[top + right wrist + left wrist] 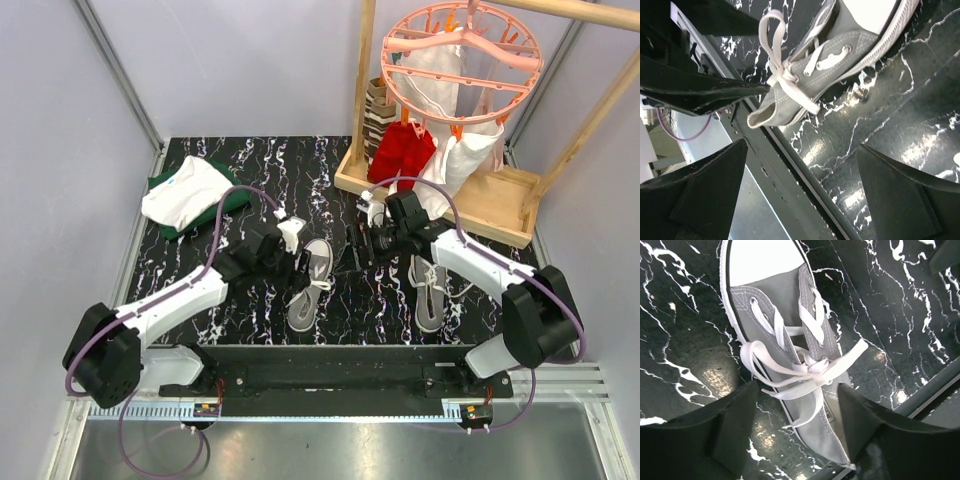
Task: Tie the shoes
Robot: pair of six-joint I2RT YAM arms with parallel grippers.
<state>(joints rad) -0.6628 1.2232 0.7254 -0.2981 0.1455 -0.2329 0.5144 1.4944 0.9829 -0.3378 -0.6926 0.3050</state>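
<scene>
Two grey shoes with white laces lie on the black marbled table. The left shoe (310,285) sits between my arms, the right shoe (428,290) under my right arm. My left gripper (298,262) hovers over the left shoe. In the left wrist view this shoe (790,305) shows a knotted bow (812,371), and the left gripper (797,422) stands open above its laces, holding nothing. My right gripper (358,248) is beside the left one. In the right wrist view it (805,187) is wide open and empty, over the table, with a shoe (835,65) and its bow (782,75) beyond.
Folded white and green clothes (190,195) lie at the back left. A wooden rack (480,200) with a pink round hanger (460,55) and a red cloth (400,150) stands at the back right. The table's metal front rail (790,165) runs along its edge.
</scene>
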